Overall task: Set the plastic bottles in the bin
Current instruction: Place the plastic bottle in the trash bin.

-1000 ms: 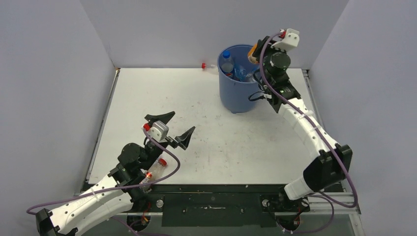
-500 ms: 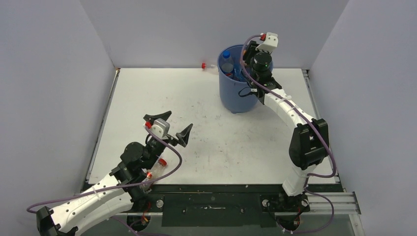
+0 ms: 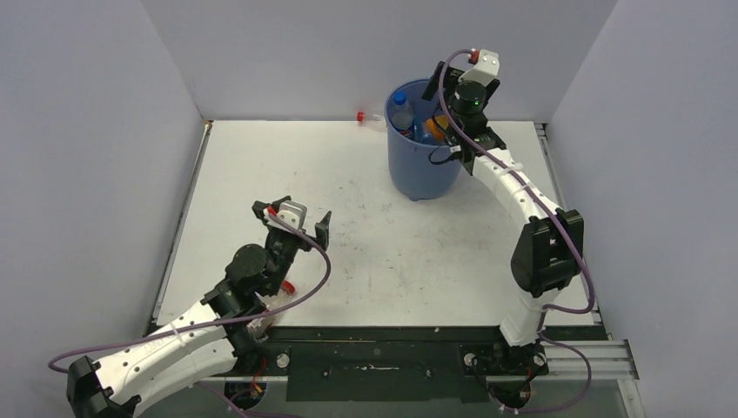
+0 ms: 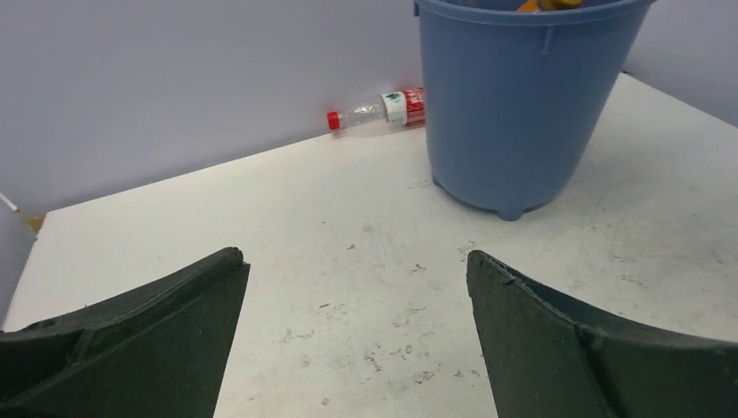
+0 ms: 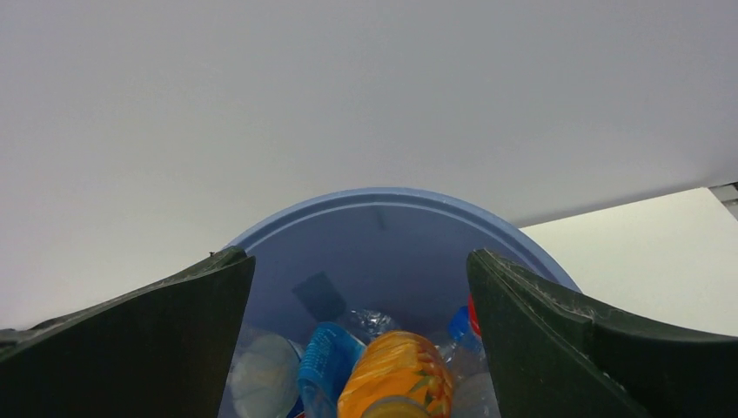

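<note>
The bin is a blue bucket at the back of the table, also seen in the left wrist view. My right gripper hangs open over its mouth. Below the spread jaws an orange bottle lies loose inside the bin on a blue-labelled bottle and clear ones. A blue-capped bottle shows at the bin's left side. A red-capped, red-labelled bottle lies against the back wall. My left gripper is open and empty. A clear red-capped bottle lies under the left arm.
Grey walls close the table on three sides. The bin stands near the back wall, right of centre. A black rail runs along the near edge between the arm bases.
My right gripper swung left over the bin and opened, letting the orange bottle drop inside. My left gripper turned and shifted slightly to the left, still open.
</note>
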Available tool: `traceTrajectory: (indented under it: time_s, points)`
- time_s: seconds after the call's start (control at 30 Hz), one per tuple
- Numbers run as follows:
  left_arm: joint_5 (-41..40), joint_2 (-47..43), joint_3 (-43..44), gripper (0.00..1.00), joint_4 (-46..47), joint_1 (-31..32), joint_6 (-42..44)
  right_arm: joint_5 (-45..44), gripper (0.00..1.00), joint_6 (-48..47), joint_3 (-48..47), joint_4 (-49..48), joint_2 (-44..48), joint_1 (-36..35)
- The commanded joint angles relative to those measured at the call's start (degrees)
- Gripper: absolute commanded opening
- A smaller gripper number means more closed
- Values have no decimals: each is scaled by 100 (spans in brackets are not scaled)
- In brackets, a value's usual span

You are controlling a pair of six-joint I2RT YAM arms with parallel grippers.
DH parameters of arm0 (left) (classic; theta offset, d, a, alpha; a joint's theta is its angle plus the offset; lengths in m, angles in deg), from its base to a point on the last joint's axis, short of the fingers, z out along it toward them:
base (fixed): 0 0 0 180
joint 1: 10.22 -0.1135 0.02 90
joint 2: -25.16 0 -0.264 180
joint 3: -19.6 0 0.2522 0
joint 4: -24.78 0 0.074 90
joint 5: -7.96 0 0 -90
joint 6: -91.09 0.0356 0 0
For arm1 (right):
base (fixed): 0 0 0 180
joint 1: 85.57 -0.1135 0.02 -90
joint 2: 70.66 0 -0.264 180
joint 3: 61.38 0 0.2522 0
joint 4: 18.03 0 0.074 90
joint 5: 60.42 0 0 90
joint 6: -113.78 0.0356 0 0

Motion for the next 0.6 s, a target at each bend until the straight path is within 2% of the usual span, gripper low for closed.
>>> traceTrajectory:
  time_s: [0.0,0.13,0.27,0.47,0.57]
  points:
    - [-919,206,435,96,-136,6,277,210,98,472,-209,108,794,-54]
    - [-1709,626,716,96,-567,10,394,260,99,634,509,107,1759,-544]
    - [-2165,971,1209,96,-1329,37,226,573,98,881,1844,7,2791,-1210]
    - [-1624,1505,2365,96,-4256,39,-1166,993,98,1471,4188,-199,4271,-1685]
    - [-999,1896,2655,96,-5352,-470,-1691,1163,98,1676,5114,-142,4845,-1728]
